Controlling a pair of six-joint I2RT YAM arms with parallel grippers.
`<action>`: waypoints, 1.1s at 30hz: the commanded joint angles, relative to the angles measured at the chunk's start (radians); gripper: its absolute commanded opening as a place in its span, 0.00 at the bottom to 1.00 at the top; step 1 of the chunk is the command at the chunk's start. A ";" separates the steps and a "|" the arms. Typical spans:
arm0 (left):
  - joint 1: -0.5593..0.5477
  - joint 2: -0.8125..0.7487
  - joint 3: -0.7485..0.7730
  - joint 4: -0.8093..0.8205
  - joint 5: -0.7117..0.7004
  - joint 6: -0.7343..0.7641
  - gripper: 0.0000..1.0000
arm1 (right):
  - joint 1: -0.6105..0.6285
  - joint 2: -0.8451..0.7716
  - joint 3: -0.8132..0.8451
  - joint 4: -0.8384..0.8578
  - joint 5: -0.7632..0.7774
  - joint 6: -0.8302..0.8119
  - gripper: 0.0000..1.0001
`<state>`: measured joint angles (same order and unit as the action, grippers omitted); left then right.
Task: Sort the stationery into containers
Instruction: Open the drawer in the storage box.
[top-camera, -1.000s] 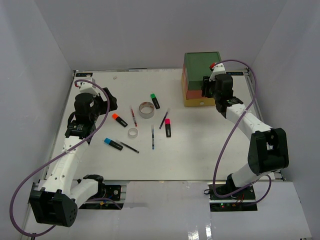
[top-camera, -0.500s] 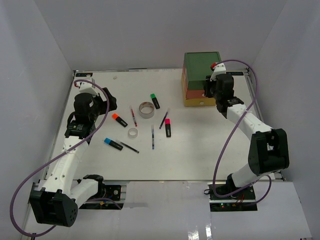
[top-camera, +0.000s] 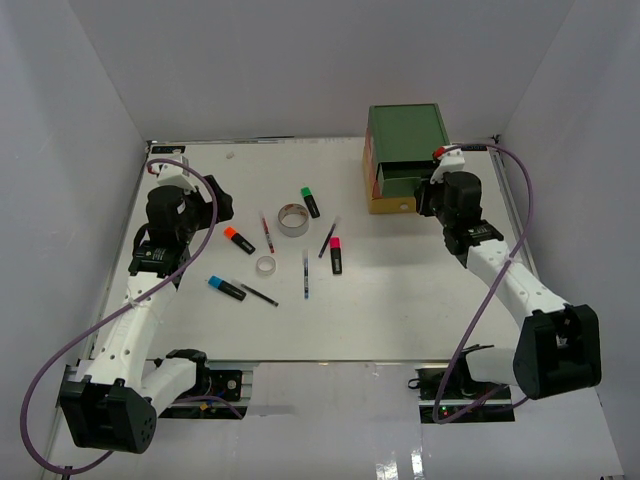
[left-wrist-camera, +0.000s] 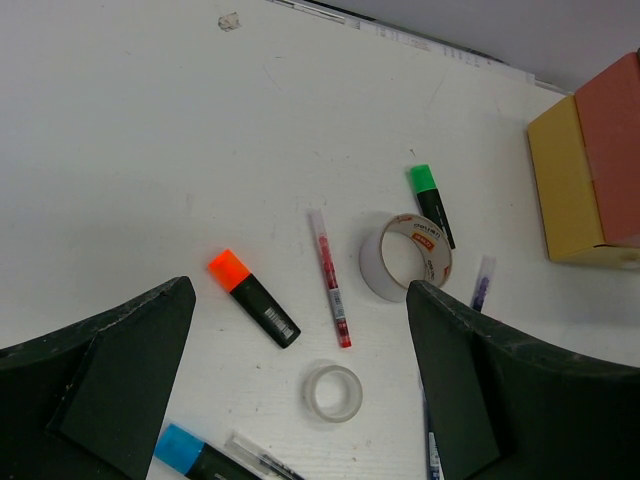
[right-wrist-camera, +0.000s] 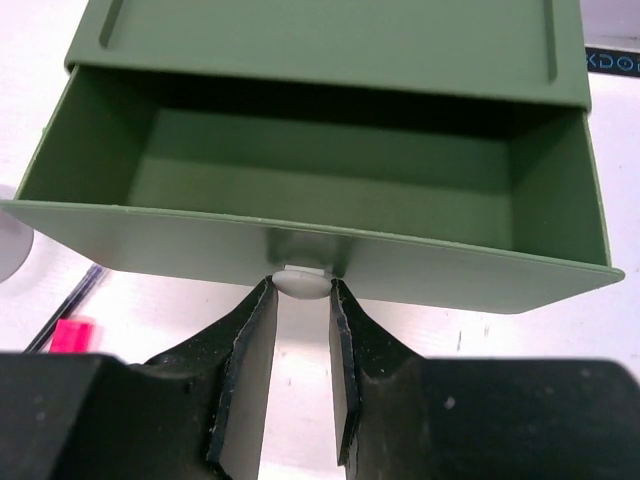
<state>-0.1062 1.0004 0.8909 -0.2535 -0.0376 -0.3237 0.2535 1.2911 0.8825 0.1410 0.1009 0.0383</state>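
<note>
Green drawer (right-wrist-camera: 150, 240) is open with my right gripper (right-wrist-camera: 300, 292) clamped on its white knob (right-wrist-camera: 300, 281), stationery (top-camera: 336, 258) sits around 8 o'clock, nearer my wide-open left gripper (left-wrist-camera: 300, 300).

Green drawer (right-wrist-camera: 320, 180) is pulled out at the top of the unit, far right, empty inside, white knob (right-wrist-camera: 300, 281) at front. Orange drawer (left-wrist-camera: 622, 130) & yellow drawer (left-wrist-camera: 570, 190) sit under it. Mid-table, all loose & flat: orange highlighter (top-camera: 239, 240), green highlighter (top-camera: 310, 201), pink highlighter (top-camera: 336, 254), blue highlighter (top-camera: 226, 288), w/ thin pens (top-camera: 305, 274) scattered btw them. Grey tape (top-camera: 293, 220) lies near the green highlighter, whitish tape (top-camera: 265, 265) nearer the front.
</note>
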 joint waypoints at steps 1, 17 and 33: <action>0.010 -0.008 -0.007 0.020 0.021 -0.009 0.98 | 0.001 -0.076 -0.039 0.025 0.002 0.026 0.20; 0.020 0.003 -0.009 0.020 0.028 -0.012 0.98 | 0.006 -0.179 -0.140 -0.038 -0.015 0.049 0.27; 0.023 0.007 -0.007 0.019 0.035 -0.014 0.98 | 0.074 -0.298 -0.042 -0.271 -0.073 0.035 0.75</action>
<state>-0.0921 1.0088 0.8909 -0.2531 -0.0147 -0.3317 0.2836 1.0401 0.7666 -0.0662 0.0494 0.0757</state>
